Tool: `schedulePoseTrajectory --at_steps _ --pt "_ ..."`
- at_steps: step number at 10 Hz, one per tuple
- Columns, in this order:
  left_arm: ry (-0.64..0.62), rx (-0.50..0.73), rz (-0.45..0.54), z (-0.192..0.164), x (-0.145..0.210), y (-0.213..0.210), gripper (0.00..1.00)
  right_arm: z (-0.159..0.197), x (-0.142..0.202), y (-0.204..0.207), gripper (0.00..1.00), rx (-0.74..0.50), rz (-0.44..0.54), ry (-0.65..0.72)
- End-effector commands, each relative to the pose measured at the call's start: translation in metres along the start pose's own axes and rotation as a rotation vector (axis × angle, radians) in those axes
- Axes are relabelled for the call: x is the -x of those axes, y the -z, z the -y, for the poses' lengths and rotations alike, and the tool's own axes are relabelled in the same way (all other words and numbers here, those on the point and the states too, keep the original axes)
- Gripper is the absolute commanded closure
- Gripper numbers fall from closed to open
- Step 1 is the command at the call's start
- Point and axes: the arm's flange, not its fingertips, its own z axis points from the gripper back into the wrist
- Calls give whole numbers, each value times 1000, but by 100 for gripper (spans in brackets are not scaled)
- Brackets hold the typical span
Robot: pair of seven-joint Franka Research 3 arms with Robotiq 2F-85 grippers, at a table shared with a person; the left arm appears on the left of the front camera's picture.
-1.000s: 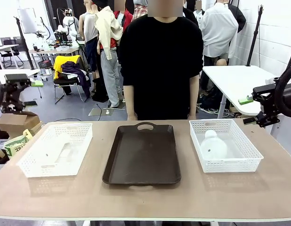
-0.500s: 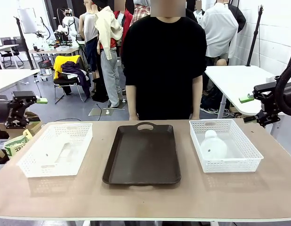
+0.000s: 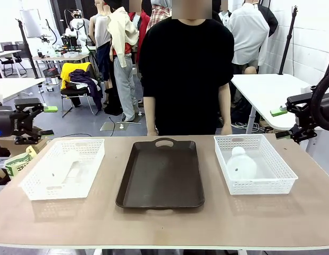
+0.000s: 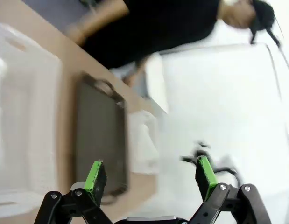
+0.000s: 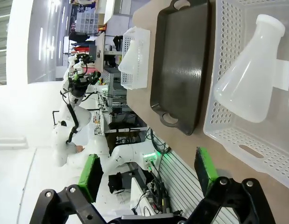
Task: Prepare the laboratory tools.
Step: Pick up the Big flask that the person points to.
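Observation:
One frosted-white conical flask point(image 3: 241, 163) lies on its side in the white lattice basket point(image 3: 259, 185) on the right, and it shows large in the right wrist view point(image 5: 249, 86). A second translucent flask point(image 3: 63, 167) lies in the left basket point(image 3: 58, 192). My left gripper point(image 3: 47, 121) hovers open beyond the table's left end, above and left of that basket, with nothing between its green pads point(image 4: 95, 175). My right gripper point(image 3: 279, 124) hangs open off the table's right end, above and right of the right basket, also with nothing in it point(image 5: 149, 175).
A dark brown tray with handles point(image 3: 161, 170) lies between the baskets. A person in black stands at the far edge behind it, arms down. The front strip of the table point(image 3: 164, 223) is bare. The left wrist view is motion-blurred.
My left gripper has moved right and a little down, toward the table's left end. The right gripper has barely shifted. The flasks, baskets and tray have not moved.

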Motion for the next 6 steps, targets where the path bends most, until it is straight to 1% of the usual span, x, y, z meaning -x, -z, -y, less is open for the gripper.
schedulePoseTrajectory --at_steps 1,2,5,6 --pt "-284 140 -153 2 -18 -13 0 0 1 1 0 -7 -2 2" --pt "-262 131 -169 0 -22 -14 0 0 1 1 0 -7 -2 2" --pt "-275 56 -334 -14 -23 -11 0 0 1 1 0 -7 -2 2" --pt "-268 45 -346 -14 -22 -11 0 0 1 1 0 -7 -2 2"
